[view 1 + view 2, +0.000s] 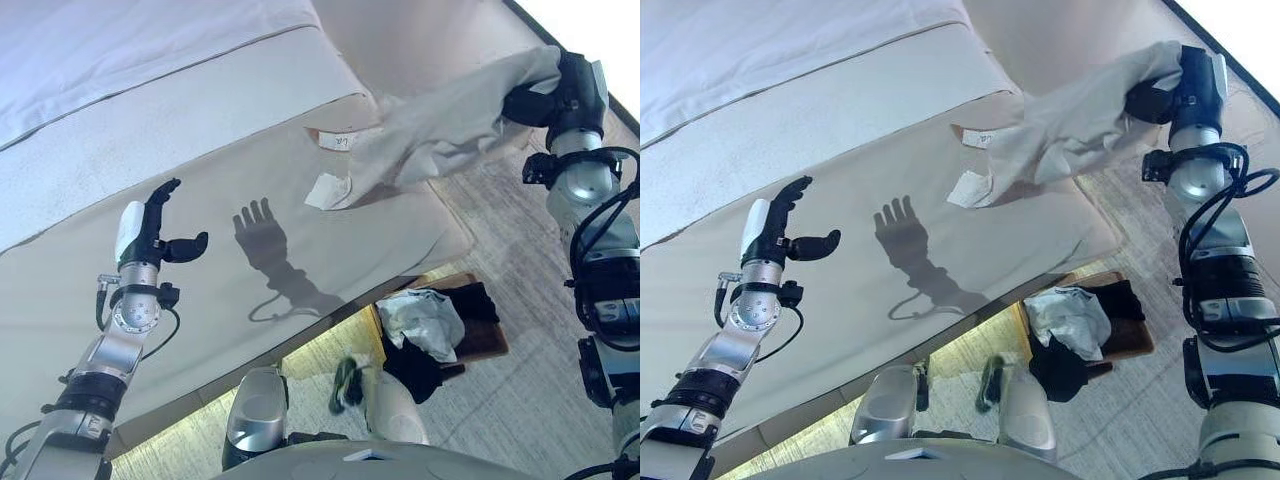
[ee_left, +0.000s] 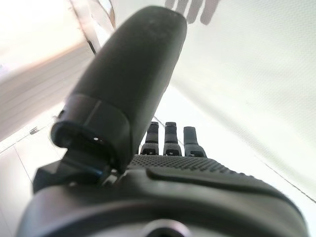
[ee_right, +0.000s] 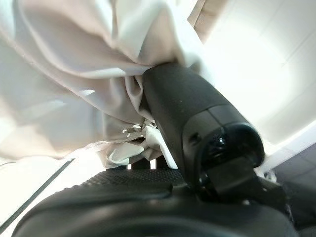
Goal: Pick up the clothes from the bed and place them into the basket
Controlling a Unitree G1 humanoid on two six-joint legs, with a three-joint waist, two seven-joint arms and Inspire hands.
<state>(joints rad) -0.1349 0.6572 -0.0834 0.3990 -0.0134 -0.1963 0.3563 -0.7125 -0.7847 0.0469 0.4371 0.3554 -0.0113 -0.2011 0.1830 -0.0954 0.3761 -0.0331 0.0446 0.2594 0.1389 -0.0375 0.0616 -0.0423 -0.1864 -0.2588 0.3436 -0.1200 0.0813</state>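
My right hand (image 1: 545,95) is shut on a pale beige garment (image 1: 440,125) and holds it up above the bed's right corner. The cloth hangs down to the left, and its white labels (image 1: 328,190) hang just over the bed (image 1: 200,260). In the right wrist view the thumb (image 3: 182,113) presses into bunched pale cloth (image 3: 74,74). My left hand (image 1: 160,235) is open and empty above the bed's front left part. The brown basket (image 1: 490,340) stands on the floor below the bed's corner, holding white and black clothes (image 1: 425,325).
The bed has a beige cover and white bedding (image 1: 120,60) at the back left. One of my own feet, green and black, shows by the bed's front edge. Grey tiled floor (image 1: 520,210) lies to the right of the bed.
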